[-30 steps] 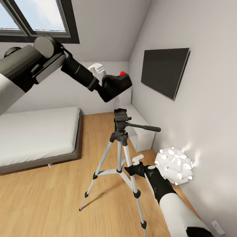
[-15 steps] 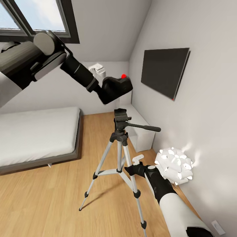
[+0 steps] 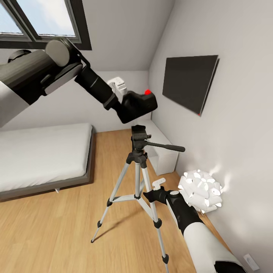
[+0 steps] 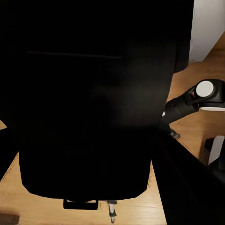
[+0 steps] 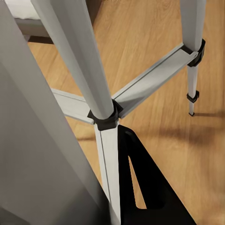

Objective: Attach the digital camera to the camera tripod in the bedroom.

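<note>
Head view: left gripper (image 3: 120, 99) carries the camera (image 3: 138, 105) in the air, jaws closed on it from the 9–10 o'clock side, red dot up at its top. It hangs just above the tripod (image 3: 138, 159) head, slightly toward 11 o'clock of it, not touching; the pan handle sticks out toward 3 o'clock. In the left wrist view the camera (image 4: 89, 98) is a dark slab blocking most of the frame, so alignment has to be judged from the head cam. Right gripper (image 3: 157, 189) sits low beside a tripod leg at approx 3 o'clock of the spreader; can't tell if its jaws are open or gripping the leg; the right wrist view has the leg (image 5: 84, 70) very close. Handling, my guess: camera is rigid, light, smooth-sided, could slip or twist if bumped, so keep hold on the body sides, base left free for the mount. Tripod looks tall, thin-legged, tippy; press straight down, gently. Bed (image 3: 41, 159) lies at 9 o'clock, well apart.
</note>
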### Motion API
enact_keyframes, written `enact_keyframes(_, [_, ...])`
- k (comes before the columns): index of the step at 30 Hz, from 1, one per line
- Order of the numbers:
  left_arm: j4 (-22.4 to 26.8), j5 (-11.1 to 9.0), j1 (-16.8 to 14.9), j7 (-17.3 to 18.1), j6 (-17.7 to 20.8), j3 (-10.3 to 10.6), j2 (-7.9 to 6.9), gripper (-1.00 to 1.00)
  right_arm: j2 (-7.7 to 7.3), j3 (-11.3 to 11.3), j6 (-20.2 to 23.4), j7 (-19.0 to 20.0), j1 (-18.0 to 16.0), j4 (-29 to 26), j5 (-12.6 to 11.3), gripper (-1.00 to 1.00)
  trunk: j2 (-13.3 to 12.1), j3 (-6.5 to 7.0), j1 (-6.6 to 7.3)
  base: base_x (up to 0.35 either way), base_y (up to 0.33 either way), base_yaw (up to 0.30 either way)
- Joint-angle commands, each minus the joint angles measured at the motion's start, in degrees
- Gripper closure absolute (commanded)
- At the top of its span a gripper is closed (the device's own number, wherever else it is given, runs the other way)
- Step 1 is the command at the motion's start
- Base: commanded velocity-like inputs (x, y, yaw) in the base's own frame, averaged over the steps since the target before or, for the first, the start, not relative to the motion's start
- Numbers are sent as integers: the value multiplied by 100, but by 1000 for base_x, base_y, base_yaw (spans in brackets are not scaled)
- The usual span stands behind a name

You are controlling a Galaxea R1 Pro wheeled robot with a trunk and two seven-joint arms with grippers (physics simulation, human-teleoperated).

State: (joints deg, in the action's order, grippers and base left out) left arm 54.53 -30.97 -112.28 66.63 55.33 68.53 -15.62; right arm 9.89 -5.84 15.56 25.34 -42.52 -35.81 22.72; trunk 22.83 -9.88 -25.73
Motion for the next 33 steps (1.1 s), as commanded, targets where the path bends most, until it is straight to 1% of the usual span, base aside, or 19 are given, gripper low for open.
enact_keyframes(1, [36,10,-13,19,-3,52,-32,100,11,-63,40,77,0,4,86,100,9,-15,-5,0,0,0])
enact_keyframes(5, [151,114,-13,-6,11,144,-52,100,11,-61,54,84,0,4,87,100,9,-15,-5,0,0,0])
enact_keyframes(14, [428,269,-13,28,63,163,-56,100,11,-58,60,87,1,4,97,100,9,-15,-5,0,0,0])
enact_keyframes(30, [453,707,-13,34,91,170,-46,100,11,-58,61,90,2,4,101,100,9,-15,-5,0,0,0])
enact_keyframes(33, [448,731,-13,34,95,170,-46,100,11,-58,61,91,0,4,102,100,9,-15,-5,0,0,0])
